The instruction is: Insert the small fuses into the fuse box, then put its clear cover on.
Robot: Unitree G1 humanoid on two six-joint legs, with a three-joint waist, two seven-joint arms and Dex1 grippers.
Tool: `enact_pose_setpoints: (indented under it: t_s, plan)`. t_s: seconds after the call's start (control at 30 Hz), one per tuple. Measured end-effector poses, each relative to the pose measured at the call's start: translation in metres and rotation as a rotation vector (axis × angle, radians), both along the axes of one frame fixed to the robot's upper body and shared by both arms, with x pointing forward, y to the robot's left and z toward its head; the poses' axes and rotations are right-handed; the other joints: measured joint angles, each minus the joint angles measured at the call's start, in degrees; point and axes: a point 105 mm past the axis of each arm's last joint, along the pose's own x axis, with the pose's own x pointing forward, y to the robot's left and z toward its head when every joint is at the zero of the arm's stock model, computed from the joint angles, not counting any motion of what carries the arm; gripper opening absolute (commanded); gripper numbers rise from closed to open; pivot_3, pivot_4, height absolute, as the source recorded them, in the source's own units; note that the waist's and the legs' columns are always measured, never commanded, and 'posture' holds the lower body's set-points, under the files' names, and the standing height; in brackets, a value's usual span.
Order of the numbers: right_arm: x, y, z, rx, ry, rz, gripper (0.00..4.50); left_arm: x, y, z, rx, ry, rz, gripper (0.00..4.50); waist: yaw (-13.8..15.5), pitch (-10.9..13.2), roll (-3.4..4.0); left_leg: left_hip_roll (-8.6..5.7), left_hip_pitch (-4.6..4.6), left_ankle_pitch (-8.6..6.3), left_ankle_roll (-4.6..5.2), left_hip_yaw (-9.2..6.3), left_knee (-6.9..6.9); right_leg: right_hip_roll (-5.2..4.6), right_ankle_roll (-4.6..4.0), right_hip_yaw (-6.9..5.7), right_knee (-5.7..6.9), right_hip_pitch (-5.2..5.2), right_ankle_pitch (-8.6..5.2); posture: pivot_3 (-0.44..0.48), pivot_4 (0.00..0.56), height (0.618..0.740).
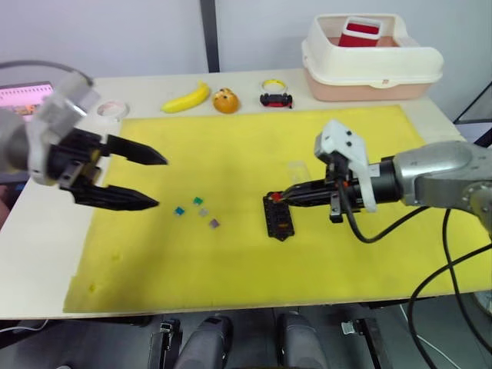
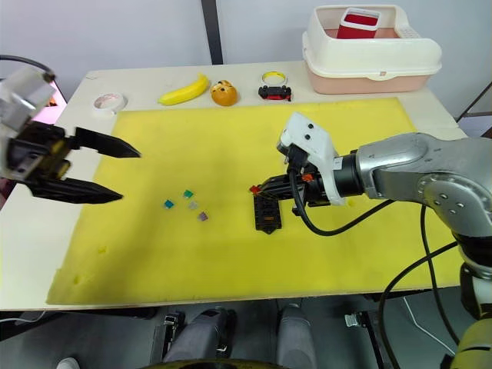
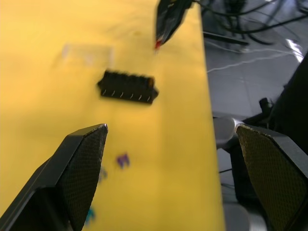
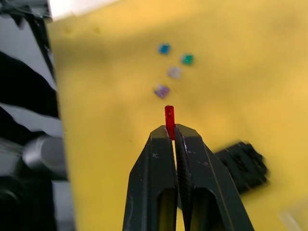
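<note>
- Left eye view: the left hand (image 1: pixel 154 182) hovers over the left edge of the yellow mat (image 1: pixel 231 269), its two black fingers spread wide and empty. The right arm reaches in from the right, its right hand (image 1: pixel 278 197) lying low and nearly level, tips just above the far end of the fuse box (image 1: pixel 277 216). The box is a small black block lying lengthwise on the mat.
- Right eye view: a red fuse (image 2: pixel 254 188) sits pinched at the right hand's tips, beside the top of the box. Four loose fuses (image 2: pixel 186 203) in teal, green, grey and purple lie in a small cluster on the mat between the two hands.
- Left wrist view: the left fingers (image 3: pixel 82 163) stand far apart; beyond them the box shows a row of slots, and the clear cover (image 3: pixel 86 52) lies flat on the mat just beside it.
- Right wrist view: the right fingers (image 4: pixel 161 163) are pressed together on the red fuse, which sticks up upright from the tips.
</note>
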Motion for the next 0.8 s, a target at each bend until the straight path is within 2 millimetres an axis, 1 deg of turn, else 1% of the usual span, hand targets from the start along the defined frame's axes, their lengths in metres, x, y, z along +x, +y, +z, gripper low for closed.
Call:
enact_pose_setpoints:
  t_s: [0.03,0.1,0.23,0.37,0.43,0.5,0.6,0.8]
  plan:
    - [0.001,-0.003,-0.004,-0.042,-0.018,0.0,0.0,0.002,-0.008,-0.005,-0.007,-0.019,-0.033,4.48,-0.1,0.0,0.0,0.01,-0.02,0.0,0.0,0.07,0.0,-0.01,0.0,0.0,0.01,-0.05,0.0,0.0,0.15,0.74]
    - [0.003,-0.004,-0.008,-0.084,-0.039,0.01,0.0,0.004,-0.019,-0.011,-0.026,-0.043,-0.066,4.48,-0.3,0.0,-0.02,0.05,-0.02,0.0,0.0,0.13,0.0,0.0,0.0,0.02,0.04,-0.08,0.01,0.0,0.15,0.74]
    - [0.006,-0.006,-0.017,-0.146,-0.061,0.024,0.0,0.008,-0.031,-0.014,-0.047,-0.118,-0.089,4.48,0.0,0.0,-0.02,0.08,-0.03,0.0,-0.01,0.15,0.01,0.0,0.0,0.03,0.03,-0.1,0.01,0.0,0.15,0.74]
    - [0.008,-0.005,-0.026,-0.206,-0.063,0.051,0.0,0.01,-0.046,-0.036,-0.018,-0.137,-0.09,4.48,0.2,0.0,-0.02,0.06,-0.04,0.0,-0.01,0.16,0.05,-0.02,-0.01,0.04,0.02,-0.07,0.02,0.0,0.15,0.74]
    - [0.007,-0.001,-0.026,-0.197,-0.054,0.067,0.0,0.01,-0.054,-0.045,-0.019,-0.122,-0.079,4.48,0.2,0.0,-0.02,0.06,-0.03,0.0,-0.01,0.15,0.06,-0.01,-0.01,0.04,0.02,-0.06,0.02,0.0,0.15,0.74]
    - [0.007,0.004,-0.025,-0.188,-0.041,0.08,0.0,0.006,-0.067,-0.048,-0.046,-0.098,-0.065,4.48,0.2,0.0,-0.03,0.06,-0.04,0.0,-0.01,0.13,0.07,-0.01,-0.01,0.04,0.02,-0.06,0.02,0.0,0.15,0.74]
    - [0.011,0.004,-0.023,-0.186,-0.032,0.062,0.0,0.001,-0.078,-0.058,-0.026,-0.094,-0.055,4.48,0.2,0.0,-0.03,0.06,-0.03,0.0,-0.01,0.13,0.06,-0.01,-0.02,0.04,0.02,-0.06,0.02,0.0,0.15,0.74]
    - [0.02,0.004,-0.019,-0.219,-0.064,0.04,0.0,0.003,-0.086,-0.089,0.046,-0.063,-0.014,4.48,0.2,0.0,-0.03,0.06,-0.03,0.01,-0.02,0.14,0.08,0.0,-0.06,0.04,0.02,-0.06,0.05,0.0,0.15,0.74]
